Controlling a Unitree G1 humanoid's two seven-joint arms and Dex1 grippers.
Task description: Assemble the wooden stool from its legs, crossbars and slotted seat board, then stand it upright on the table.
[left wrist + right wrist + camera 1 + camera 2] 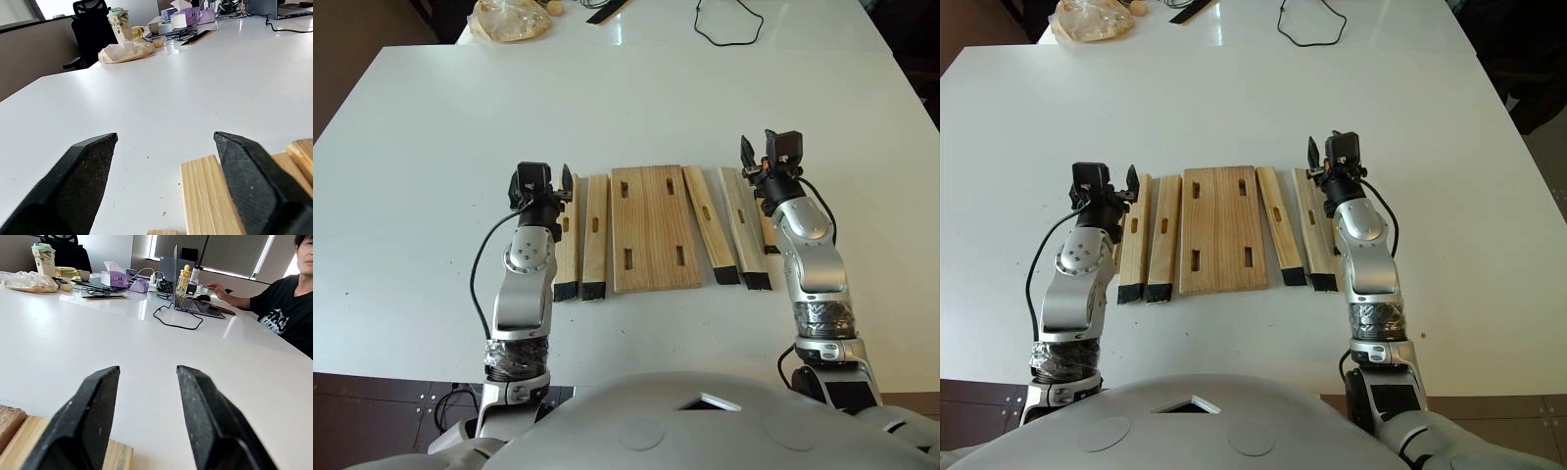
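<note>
The slotted seat board (pixel 651 227) lies flat in the middle of the white table (pixel 460 127). To its left lie two slotted wooden pieces (pixel 567 240) (pixel 595 235) side by side. On its right lie two more pieces (pixel 709 223) (pixel 744 225), and another (pixel 770 233) is partly hidden under my right arm. My left gripper (pixel 556 184) hovers open over the far end of the leftmost piece (pixel 208 196), holding nothing. My right gripper (pixel 757 155) stands open just beyond the far ends of the right-hand pieces (pixel 19 445), also holding nothing.
At the table's far left edge sits a plastic bag (pixel 512 20). A black cable (pixel 729 24) loops at the far edge, with a laptop (pixel 188 303) and desk clutter beyond. Bare table surface stretches between the wooden parts and the far edge.
</note>
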